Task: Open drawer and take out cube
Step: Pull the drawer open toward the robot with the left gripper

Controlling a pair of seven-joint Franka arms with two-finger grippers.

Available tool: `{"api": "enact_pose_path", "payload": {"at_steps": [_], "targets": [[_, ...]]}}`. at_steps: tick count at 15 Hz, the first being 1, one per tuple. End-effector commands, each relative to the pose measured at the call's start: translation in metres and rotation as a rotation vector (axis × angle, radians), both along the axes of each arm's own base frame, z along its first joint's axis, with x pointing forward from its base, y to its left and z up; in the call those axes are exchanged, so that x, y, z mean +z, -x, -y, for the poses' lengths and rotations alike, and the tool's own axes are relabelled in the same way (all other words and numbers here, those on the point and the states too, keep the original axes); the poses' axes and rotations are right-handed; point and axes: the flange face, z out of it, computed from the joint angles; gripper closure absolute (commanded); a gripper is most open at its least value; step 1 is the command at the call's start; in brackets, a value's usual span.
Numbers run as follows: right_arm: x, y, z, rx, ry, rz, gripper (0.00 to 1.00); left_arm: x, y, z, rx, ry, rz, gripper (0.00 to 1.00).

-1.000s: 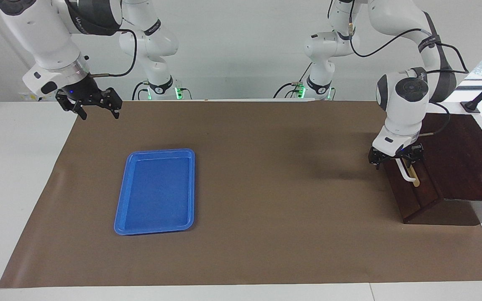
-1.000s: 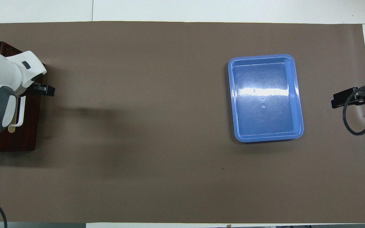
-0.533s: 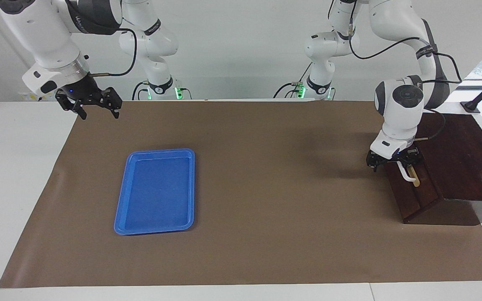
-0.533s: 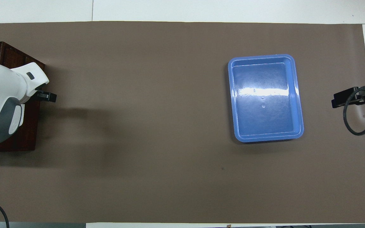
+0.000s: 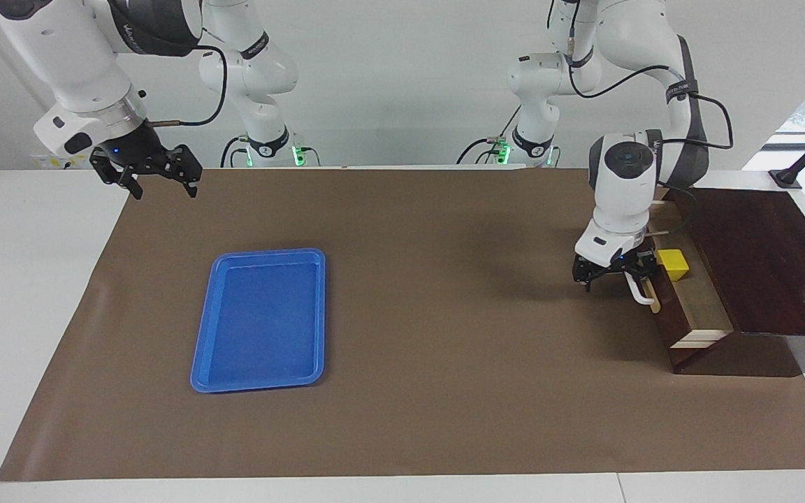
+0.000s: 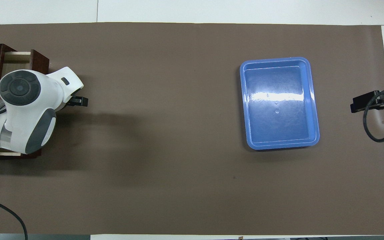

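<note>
So, tabletop [image 5: 32, 314]: white, fills both views; bare strips show at the frame edges.
Mat [image 5: 444, 363]: brown sheet over most of the tabletop, centre of frame.
Cabinet [image 5: 766, 265]: dark brown wood, mid-height at the facing view's edge, at the left arm's end of the tabletop.
Blue tray [image 5: 267, 252]: shallow, nothing in it, flat on the mat in the lower-middle of the facing view, toward the right arm's end, well apart from the cabinet.
Drawer [image 5: 675, 318]: stands open from the cabinet, dark front toward frame centre, pale wood interior showing; in the overhead view the left arm covers most of it.
Right claw [image 5: 165, 190]: jaws wide, holding nothing, up in the upper corner of the facing view over the mat's corner; this arm waits.
Left claw [image 5: 615, 278]: jaws wide, pointing down, low at the drawer front, at the handle's upper end; contact with the handle, cannot tell.
Handle [image 5: 643, 295]: white bar on the drawer front, lower end sticks out clear of the left claw.
Cube [image 5: 673, 265]: yellow, inside the open drawer near the middle of its length, just beside the left claw, untouched; hidden under the arm in the overhead view.
</note>
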Motion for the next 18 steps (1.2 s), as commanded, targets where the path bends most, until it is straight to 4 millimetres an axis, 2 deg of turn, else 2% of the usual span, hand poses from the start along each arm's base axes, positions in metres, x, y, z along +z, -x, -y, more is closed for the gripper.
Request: {"api": "enact_pose_path", "payload": {"at_steps": [1, 3, 4, 7, 9, 11, 12, 13, 15, 18], "targets": [[0.005, 0.002, 0.001, -0.019, 0.019, 0.012, 0.0, 0.002, 0.01, 0.023, 0.015, 0.005, -0.01, 0.0], [0.004, 0.003, 0.0, -0.018, 0.019, 0.009, 0.0, 0.003, 0.011, 0.029, 0.018, 0.017, -0.016, 0.0], [0.004, 0.002, -0.001, -0.015, 0.02, 0.009, 0.0, 0.004, 0.013, 0.038, 0.02, 0.033, -0.019, 0.0], [0.004, 0.003, -0.003, -0.01, 0.02, 0.006, 0.0, 0.01, 0.011, 0.038, 0.033, 0.028, -0.034, 0.0], [0.004, 0.003, -0.002, -0.012, 0.02, 0.006, 0.0, 0.045, -0.005, 0.036, 0.105, 0.053, -0.058, 0.0], [0.004, 0.003, 0.001, -0.012, 0.02, 0.006, 0.0, 0.095, -0.028, 0.034, 0.229, 0.109, -0.093, 0.0], [0.004, 0.003, 0.002, -0.01, 0.018, 0.006, 0.0, 0.116, -0.033, 0.029, 0.295, 0.115, -0.097, 0.0], [0.004, 0.003, 0.002, -0.012, 0.018, 0.006, 0.0, 0.129, -0.034, 0.016, 0.363, 0.116, -0.09, 0.0], [0.004, 0.003, 0.0, -0.01, 0.02, 0.006, 0.0, 0.14, -0.032, -0.018, 0.586, 0.127, -0.036, 0.0], [0.004, 0.003, 0.003, -0.012, 0.013, 0.009, 0.0, 0.137, -0.036, -0.074, 1.025, 0.174, 0.053, 0.0]]}}
